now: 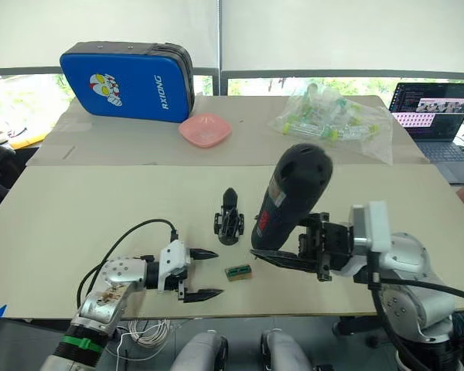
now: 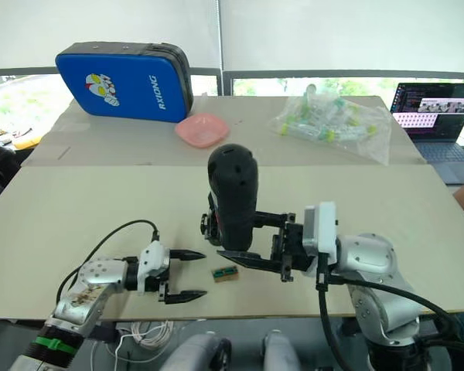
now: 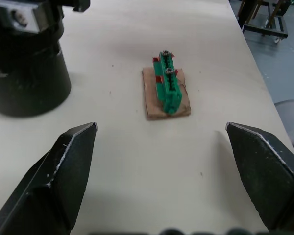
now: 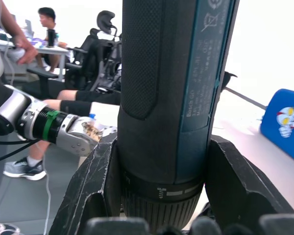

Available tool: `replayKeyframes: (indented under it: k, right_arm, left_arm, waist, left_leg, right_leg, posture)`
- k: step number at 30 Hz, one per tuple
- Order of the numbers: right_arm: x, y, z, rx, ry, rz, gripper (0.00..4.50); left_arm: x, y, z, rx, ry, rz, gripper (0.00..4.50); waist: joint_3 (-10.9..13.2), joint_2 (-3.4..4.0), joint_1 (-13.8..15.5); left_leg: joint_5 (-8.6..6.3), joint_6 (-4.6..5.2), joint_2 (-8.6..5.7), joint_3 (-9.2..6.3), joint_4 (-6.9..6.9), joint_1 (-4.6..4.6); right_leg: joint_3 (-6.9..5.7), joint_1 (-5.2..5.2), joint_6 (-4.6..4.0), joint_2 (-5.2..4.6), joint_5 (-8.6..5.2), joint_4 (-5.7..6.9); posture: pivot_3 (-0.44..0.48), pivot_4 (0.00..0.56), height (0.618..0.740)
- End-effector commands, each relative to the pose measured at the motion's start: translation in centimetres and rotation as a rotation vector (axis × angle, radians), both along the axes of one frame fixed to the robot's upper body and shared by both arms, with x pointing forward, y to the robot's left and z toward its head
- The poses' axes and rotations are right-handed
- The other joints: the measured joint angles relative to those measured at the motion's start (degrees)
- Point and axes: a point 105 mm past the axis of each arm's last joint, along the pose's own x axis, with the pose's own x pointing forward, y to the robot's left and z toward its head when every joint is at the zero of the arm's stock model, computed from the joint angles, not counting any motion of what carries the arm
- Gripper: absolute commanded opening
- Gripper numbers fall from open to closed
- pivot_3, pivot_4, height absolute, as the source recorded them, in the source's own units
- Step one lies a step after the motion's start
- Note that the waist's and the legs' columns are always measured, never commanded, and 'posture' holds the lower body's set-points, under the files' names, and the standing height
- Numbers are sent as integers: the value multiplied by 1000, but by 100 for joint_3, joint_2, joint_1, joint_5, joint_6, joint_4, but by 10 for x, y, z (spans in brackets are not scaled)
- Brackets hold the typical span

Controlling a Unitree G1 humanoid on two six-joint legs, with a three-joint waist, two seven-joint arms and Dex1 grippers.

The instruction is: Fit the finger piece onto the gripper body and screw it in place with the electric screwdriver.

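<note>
Standing nearly upright, the electric screwdriver (image 1: 290,197) has its rounded end up and leaning slightly away from the robot, its long axis close to vertical. The right tool (image 1: 282,256) is clamped on its lower barrel, fingers (image 4: 237,188) pressed against both sides in the right wrist view. The bit end is hidden behind the fingers, so the tip cannot be made out.

Just to the left of the screwdriver the gripper body (image 1: 229,219) sits on the surface (image 1: 100,216), its single pointed finger aimed away from the robot; in the right eye view the screwdriver covers most of it. The finger piece cannot be identified with certainty.

A small green part on a brown pad (image 3: 167,90) lies between the two tools. The left tool (image 1: 199,274) rests low over the surface with its fingers (image 3: 68,164) spread wide, holding nothing.

Farther back are a blue case (image 1: 127,81), a pink dish (image 1: 205,129), a clear bag of parts (image 1: 332,120) and a laptop (image 1: 433,116), cut off at the edge.
</note>
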Motion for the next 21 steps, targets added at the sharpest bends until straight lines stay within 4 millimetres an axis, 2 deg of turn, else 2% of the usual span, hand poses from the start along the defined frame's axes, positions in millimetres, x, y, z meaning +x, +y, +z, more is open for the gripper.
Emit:
replayKeyframes:
  k: [1, 11, 21]
  right_arm:
    - [-2, 3, 8, 10, -79, 19, 1958]
    - [2, 7, -1, -9, -55, 22, 1958]
    - [6, 11, -9, -39, -24, 6, 1958]
  left_arm:
    - [-1, -11, -7, 3, 10, -14, 4500]
    - [-3, -27, -15, -2, 25, -58, 4500]
    - [-6, -31, -18, -1, 29, -95, 4500]
  waist:
    - [0, 1, 3]
    - [-5, 8, 98]
    - [-6, 10, 155]
  left_leg:
    - [0, 0, 0, 0, 0, 3]
    - [-2, 3, -4, 0, 0, 7]
    - [-4, 6, -4, 0, 0, 7]
  right_leg:
    - [0, 3, 1, 0, 0, 0]
    - [-1, 9, 3, -3, -2, -2]
    - [-1, 9, 5, -3, -3, -3]
  posture:
    - [0, 150, 740]
    - [0, 150, 740]
    - [0, 150, 740]
